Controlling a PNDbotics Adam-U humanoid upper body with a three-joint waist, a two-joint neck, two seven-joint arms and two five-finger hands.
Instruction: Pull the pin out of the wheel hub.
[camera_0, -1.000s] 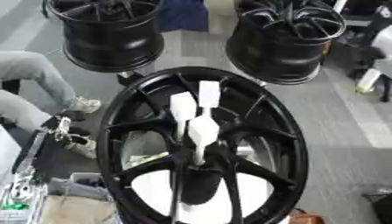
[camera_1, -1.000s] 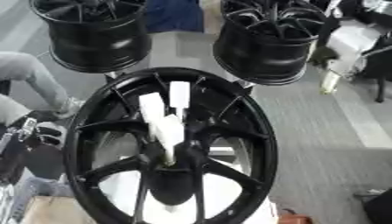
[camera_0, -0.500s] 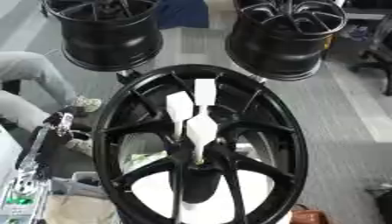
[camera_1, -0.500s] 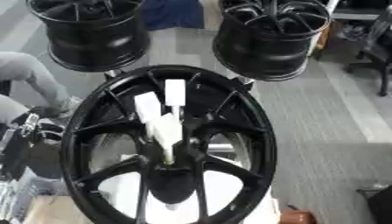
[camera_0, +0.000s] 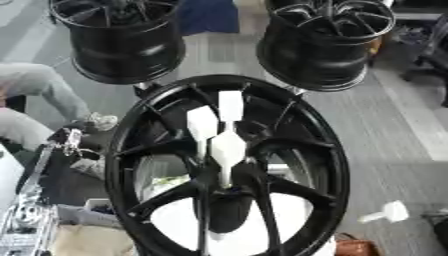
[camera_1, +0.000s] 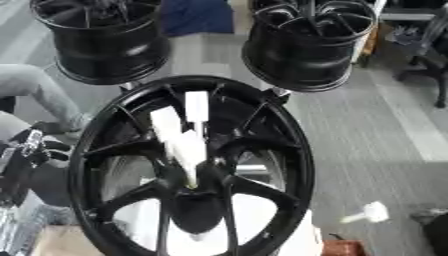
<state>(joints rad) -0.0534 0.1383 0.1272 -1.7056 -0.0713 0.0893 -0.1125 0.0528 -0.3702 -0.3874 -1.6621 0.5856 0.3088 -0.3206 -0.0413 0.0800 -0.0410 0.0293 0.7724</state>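
Three white pins sit at the centre of the upright black wheel hub (camera_0: 219, 83), facing me for a straight pull; only my left robot hand shows, so I cannot tell the right one's state.

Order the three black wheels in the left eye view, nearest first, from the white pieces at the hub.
1. Front wheel: the white pieces sit at its centre.
2. Far-left wheel and far-right wheel, both behind: too close to call.

We notice a small white thing (camera_0: 386, 212) now in the air lower right of the wheel hub (camera_0: 229, 165), wasn't there earlier
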